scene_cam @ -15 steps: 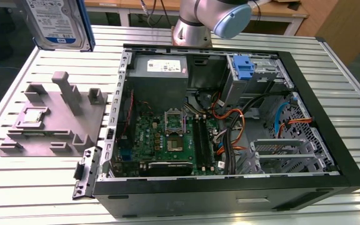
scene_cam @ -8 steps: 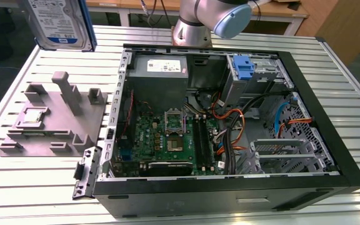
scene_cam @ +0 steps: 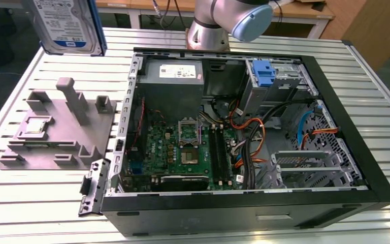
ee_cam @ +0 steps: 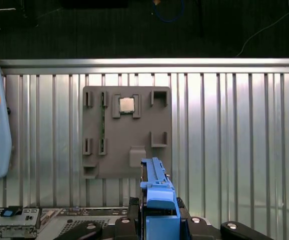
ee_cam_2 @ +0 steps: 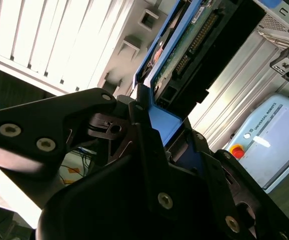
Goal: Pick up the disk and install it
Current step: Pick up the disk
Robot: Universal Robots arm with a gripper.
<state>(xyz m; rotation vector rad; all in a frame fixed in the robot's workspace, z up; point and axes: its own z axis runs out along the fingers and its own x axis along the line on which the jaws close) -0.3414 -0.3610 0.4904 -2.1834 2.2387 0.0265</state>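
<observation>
The disk [scene_cam: 69, 25] hangs on edge in the air, clear of the computer case [scene_cam: 378, 173], with its label turned to the exterior view. The gripper [ee_cam_2: 157, 122] pinches it. The fingers [ee_cam_2: 144, 150] are clamped on the blue side rail, and the drive body projects well past the fingertips. The step in hand is judged to be the carry. Grip pressure should be firm, because the plastic rail probably flexes and the long overhang would lever the drive loose on any contact. The grey fixture [ee_cam: 127, 132] with its upright posts lies straight ahead of the fingertips, well apart from them. To one side of the fingers are the case rim, the blue bracket [scene_cam: 265, 76] and the cables [scene_cam: 253, 140], all obstructions. Open room appears to lie above the case and over the slatted table [scene_cam: 39, 213].
</observation>
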